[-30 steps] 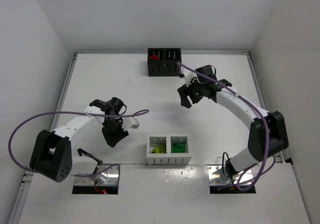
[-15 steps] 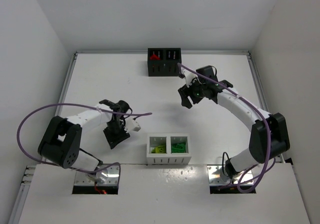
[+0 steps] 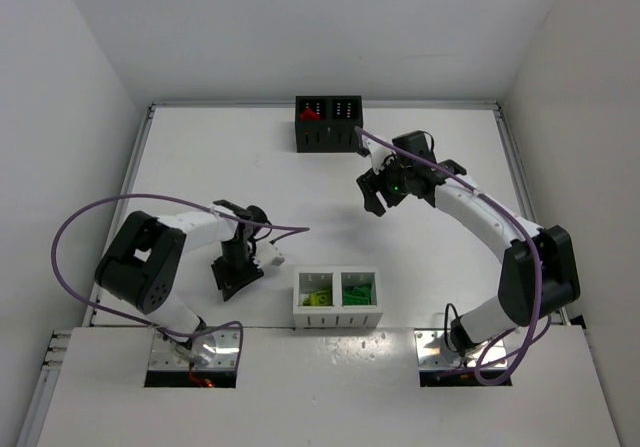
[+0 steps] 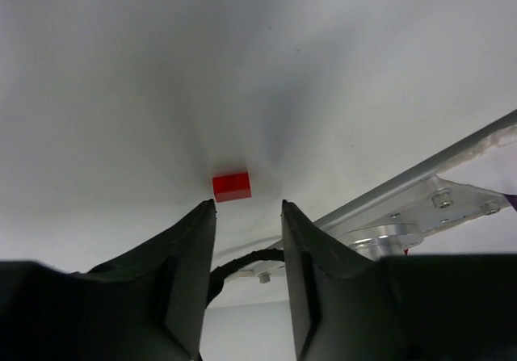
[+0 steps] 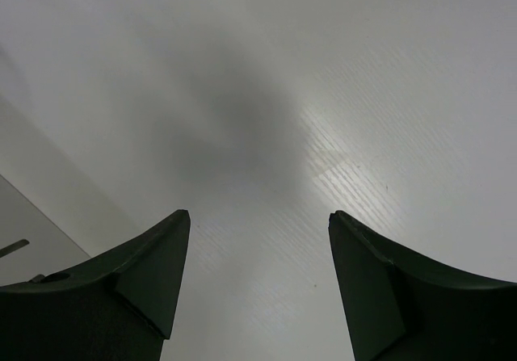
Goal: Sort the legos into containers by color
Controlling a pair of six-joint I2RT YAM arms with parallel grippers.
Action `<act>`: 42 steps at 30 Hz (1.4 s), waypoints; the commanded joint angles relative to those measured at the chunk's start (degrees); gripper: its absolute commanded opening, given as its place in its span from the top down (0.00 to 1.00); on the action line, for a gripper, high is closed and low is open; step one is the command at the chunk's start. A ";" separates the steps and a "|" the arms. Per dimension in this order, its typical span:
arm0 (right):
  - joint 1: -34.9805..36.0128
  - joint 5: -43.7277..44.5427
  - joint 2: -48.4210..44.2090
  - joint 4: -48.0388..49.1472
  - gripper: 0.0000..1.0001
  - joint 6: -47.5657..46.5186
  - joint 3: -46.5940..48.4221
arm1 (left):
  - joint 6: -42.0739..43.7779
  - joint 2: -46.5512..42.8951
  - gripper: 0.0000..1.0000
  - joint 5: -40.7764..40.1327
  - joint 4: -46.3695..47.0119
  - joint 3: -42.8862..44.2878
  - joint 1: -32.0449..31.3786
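Your left gripper [image 4: 246, 207] has edged toward 6 o'clock, jaws apart, empty; small red plastic lego brick [image 4: 232, 186] lies just beyond at 12 o'clock. Likely light, rigid, slick: pinch flat sides.

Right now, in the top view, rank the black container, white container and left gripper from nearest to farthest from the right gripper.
1. black container: just beyond the right gripper, at the table's far edge.
2. white container: toward the near edge.
3. left gripper: across the table, on the left.
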 commanded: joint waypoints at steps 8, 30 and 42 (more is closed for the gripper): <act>-0.18 1.19 -1.40 1.46 0.30 -0.98 0.36 | -1.61 3.45 0.60 -1.98 2.90 1.37 -0.59; -0.18 1.19 0.19 0.93 0.30 -2.04 1.94 | -4.51 4.86 0.57 -2.77 7.03 1.89 -5.15; -0.18 1.72 0.19 -0.13 0.30 -3.09 1.94 | -5.04 6.61 0.65 -4.79 10.11 0.22 -5.69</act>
